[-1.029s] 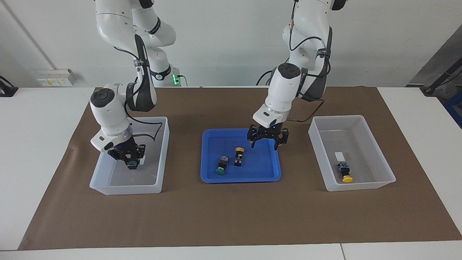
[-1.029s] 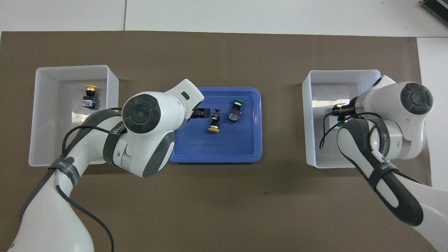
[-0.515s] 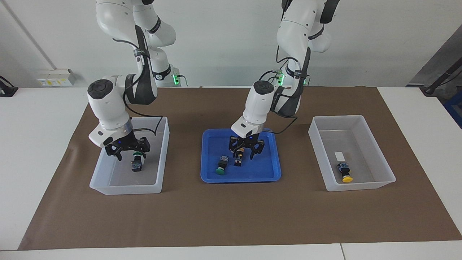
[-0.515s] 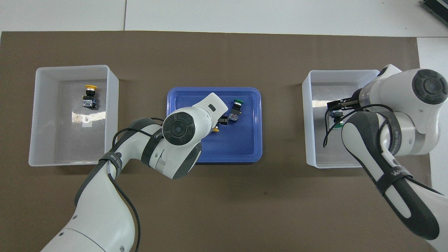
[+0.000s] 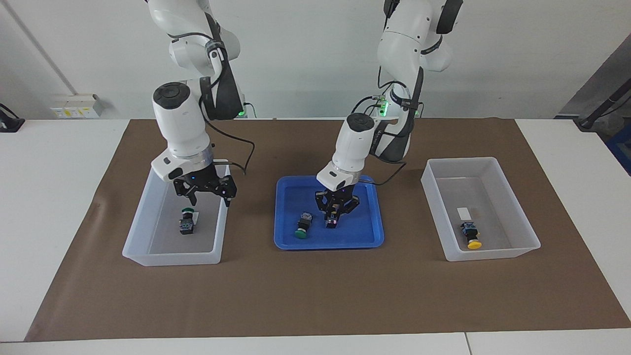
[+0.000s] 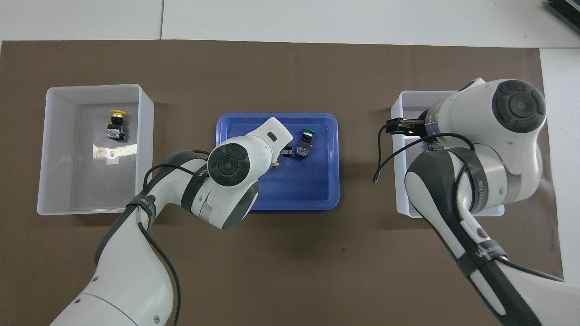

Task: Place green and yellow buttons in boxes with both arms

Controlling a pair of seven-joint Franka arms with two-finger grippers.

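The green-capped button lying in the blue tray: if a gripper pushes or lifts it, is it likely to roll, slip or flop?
The green button looks rigid, with a blocky body, so it should not flop. It lies on its side in the blue tray; a push would probably pivot it on the round cap, not roll it freely. Being small, it is probably light, and gripping the flat-sided body seems safer than the cap.

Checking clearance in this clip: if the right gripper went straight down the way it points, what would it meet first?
Probably the rim of the right box's wall on the blue tray's side; the open right gripper hangs high above it. Depth is uncertain.
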